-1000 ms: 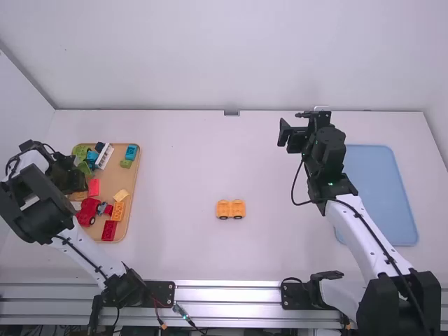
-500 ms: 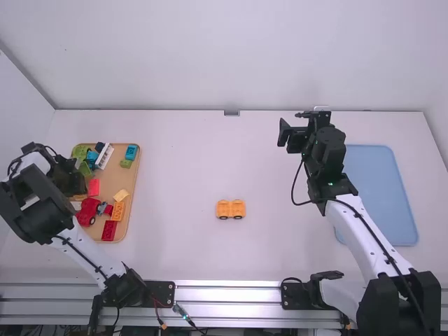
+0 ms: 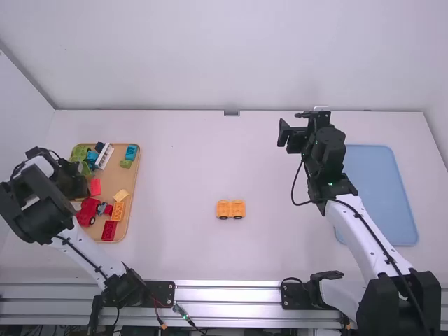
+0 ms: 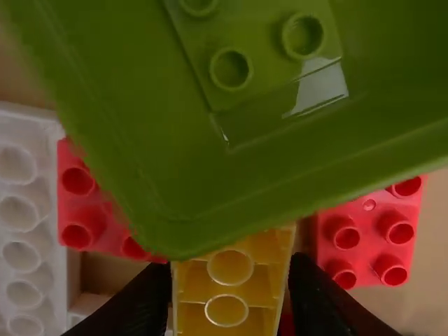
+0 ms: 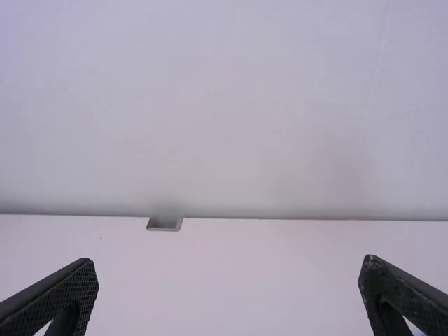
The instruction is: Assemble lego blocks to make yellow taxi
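- We saw the left gripper [image 3: 75,183] above the tan tray [image 3: 133,210], a flat board with rounded corners and a raised rim.
- In the left wrist view, the left gripper [image 4: 229,271] had its jaws closing around a yellow block [image 4: 229,290], whose hollow, tube-filled side showed.
- We saw a glossy green piece [image 4: 154,154], smooth and dish-like with round studs inside, partly overlapping the yellow block in that view.
- Near it lay a studded red block [image 4: 367,241] and a long white block [image 4: 24,245] with a row of round shapes.
- The yellow car base [image 3: 230,209], boxy plastic on small dark wheels, sat on the smooth white table [image 3: 182,175] between the two arms.
- We found the right gripper [image 3: 290,124] over the far part of the table, its jaws released and wide apart, with nothing between the ridged black fingers [image 5: 63,294].
- A flat blue mat [image 3: 378,189] with rounded corners lay beside the right arm.
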Robot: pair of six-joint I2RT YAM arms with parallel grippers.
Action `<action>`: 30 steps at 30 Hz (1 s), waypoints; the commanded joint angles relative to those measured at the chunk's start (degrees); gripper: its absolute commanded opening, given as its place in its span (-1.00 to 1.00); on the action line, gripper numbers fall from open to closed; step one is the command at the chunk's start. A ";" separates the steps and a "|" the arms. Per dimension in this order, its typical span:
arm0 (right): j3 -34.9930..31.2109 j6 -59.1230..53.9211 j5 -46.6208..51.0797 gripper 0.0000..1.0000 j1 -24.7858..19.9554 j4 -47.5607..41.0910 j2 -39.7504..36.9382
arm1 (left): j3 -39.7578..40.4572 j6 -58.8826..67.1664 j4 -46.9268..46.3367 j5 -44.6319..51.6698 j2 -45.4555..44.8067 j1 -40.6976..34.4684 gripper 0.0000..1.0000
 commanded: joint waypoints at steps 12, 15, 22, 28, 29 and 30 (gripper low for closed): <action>2.43 0.20 0.24 0.98 -0.04 -0.68 0.24 | -1.77 0.50 0.76 0.63 0.55 0.31 -0.13; 2.43 0.20 0.24 0.97 -0.04 -0.66 0.24 | -2.27 0.61 0.96 0.61 0.55 0.26 -0.22; 2.43 0.20 0.24 0.97 -0.04 -0.61 0.24 | -1.05 0.68 -0.15 0.63 0.55 0.26 -0.50; 2.43 0.20 0.28 0.98 -0.04 -0.70 0.24 | 2.64 -2.75 -2.40 1.05 0.55 0.26 -0.91; 2.43 0.20 0.26 0.97 -0.04 -0.83 0.24 | 3.48 -3.45 -2.67 1.07 0.55 0.26 -0.92; 2.43 0.17 0.28 0.97 -0.07 -0.85 0.24 | 4.55 -4.66 -3.21 1.29 0.55 0.20 -0.92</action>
